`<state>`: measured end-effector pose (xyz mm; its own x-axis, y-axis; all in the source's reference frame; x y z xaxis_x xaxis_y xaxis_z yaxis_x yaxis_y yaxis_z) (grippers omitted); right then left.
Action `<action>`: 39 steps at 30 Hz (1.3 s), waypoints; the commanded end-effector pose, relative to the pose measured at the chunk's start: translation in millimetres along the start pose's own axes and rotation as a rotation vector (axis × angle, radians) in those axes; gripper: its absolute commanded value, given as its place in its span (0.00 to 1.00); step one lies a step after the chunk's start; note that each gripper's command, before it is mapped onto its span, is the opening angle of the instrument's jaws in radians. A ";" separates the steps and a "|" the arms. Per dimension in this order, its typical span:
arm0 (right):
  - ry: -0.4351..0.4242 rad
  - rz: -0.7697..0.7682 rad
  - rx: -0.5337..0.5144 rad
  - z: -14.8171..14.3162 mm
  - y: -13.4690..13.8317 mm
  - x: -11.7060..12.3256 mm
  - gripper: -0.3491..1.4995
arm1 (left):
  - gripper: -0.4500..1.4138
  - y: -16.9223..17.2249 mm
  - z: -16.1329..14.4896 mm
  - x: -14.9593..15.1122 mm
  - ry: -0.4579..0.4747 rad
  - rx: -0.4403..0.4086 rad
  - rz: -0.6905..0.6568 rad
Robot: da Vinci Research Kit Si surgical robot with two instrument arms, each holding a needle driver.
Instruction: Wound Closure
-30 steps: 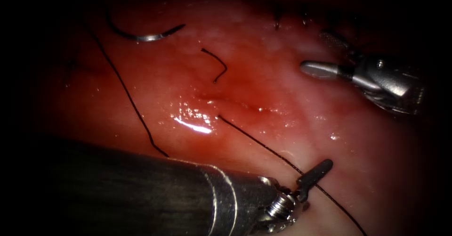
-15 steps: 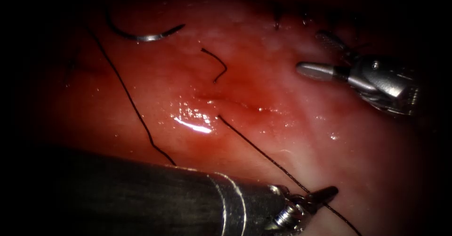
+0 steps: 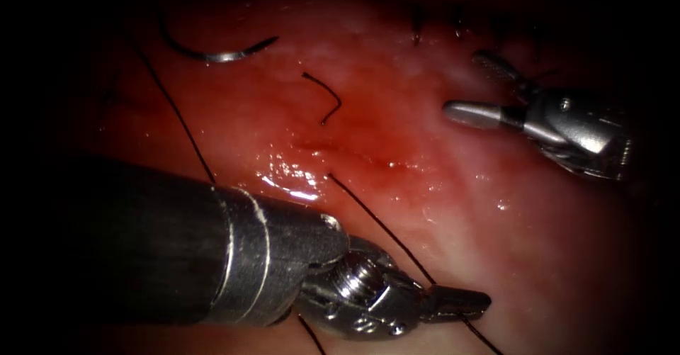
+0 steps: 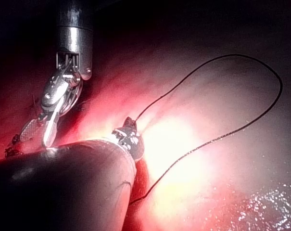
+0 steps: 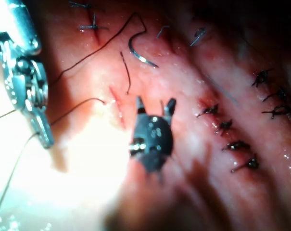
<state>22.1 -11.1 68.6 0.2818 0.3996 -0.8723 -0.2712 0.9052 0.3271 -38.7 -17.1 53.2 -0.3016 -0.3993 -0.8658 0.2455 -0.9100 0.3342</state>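
My left tool [image 3: 460,304] is shut on the thread [image 3: 382,227] near the front. That thread runs up from the jaws to the tissue at the cut [image 3: 354,158]. The left wrist view shows the same grip [image 4: 128,135], with the thread looping away [image 4: 260,101]. My right tool [image 3: 480,89] hovers to the right of the cut, jaws open and holding nothing; its spread fingers [image 5: 139,103] point at the tissue. The curved needle [image 3: 219,54] lies free on the tissue surface, above and left of the cut, also visible from the right wrist [image 5: 138,54].
A short cut end of thread [image 3: 326,100] lies above the cut. Another strand [image 3: 177,117] runs from the far left down behind the left shaft [image 3: 142,249]. Several finished stitches [image 5: 227,126] line the tissue. Red fluid wets the tissue around the cut.
The left jaws closed on the thread, then the left shaft swung up and its wrist turned, carrying the thread lower in the picture. The right tool drifted slightly left.
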 end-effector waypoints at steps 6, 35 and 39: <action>0.058 -0.217 0.164 2.9 -2.9 0.3 0.80 | 0.00 -0.9 -2.3 -0.6 0.118 -0.062 -0.014; 0.134 -0.577 0.217 9.2 -9.9 3.8 0.80 | 0.00 -2.6 -7.6 -3.0 0.123 -0.062 -0.058; 0.150 -0.586 0.205 9.5 -10.0 3.8 0.32 | 0.00 -2.6 -7.6 -3.0 0.120 -0.061 -0.064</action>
<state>33.9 -17.3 64.9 0.1846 -0.1820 -0.9658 0.0866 0.9819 -0.1685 -30.9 -12.7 51.6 -0.2083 -0.3190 -0.9246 0.2855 -0.9240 0.2545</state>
